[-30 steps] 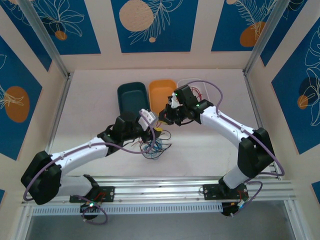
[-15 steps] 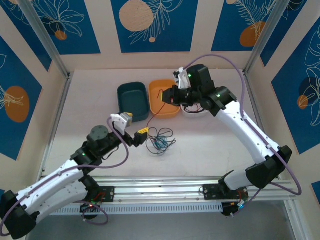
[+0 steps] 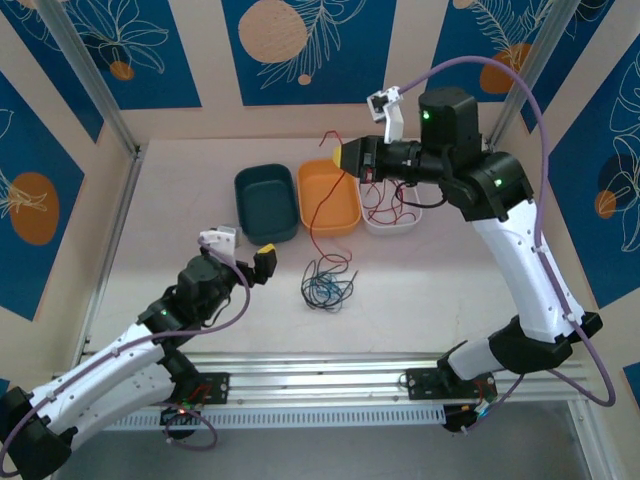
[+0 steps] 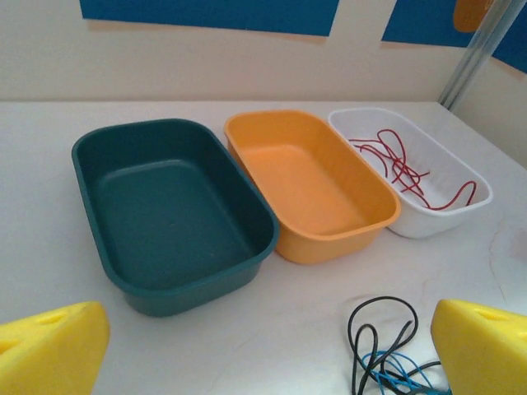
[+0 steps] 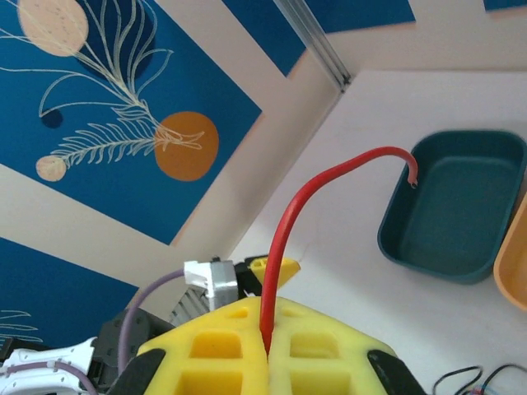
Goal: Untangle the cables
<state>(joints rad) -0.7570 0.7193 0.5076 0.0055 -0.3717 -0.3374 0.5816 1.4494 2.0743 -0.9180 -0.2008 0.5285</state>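
We saw the thin red wire [image 3: 318, 205] hanging from the raised right gripper [image 3: 345, 156], clamped tight. Its lower end trailed to the black-and-blue wire tangle [image 3: 326, 286] on the white table [image 3: 430, 285]. A second red wire [image 4: 395, 164] lay in the white plastic bin [image 4: 473, 204]. Partway, we judged: the tangle was unsorted. The left gripper [image 4: 268, 346] gaped wide, empty.

Left arm [image 3: 120, 350] and right arm [image 3: 525, 260]: white shells, black joint housings, small green lights [image 3: 428, 114]. Thick lilac cable [image 3: 520, 85] loops along each. Left tool [image 4: 268, 358], right tool [image 5: 265, 350]: blocky yellow fingers [image 5: 214, 358], square recesses moulded in.
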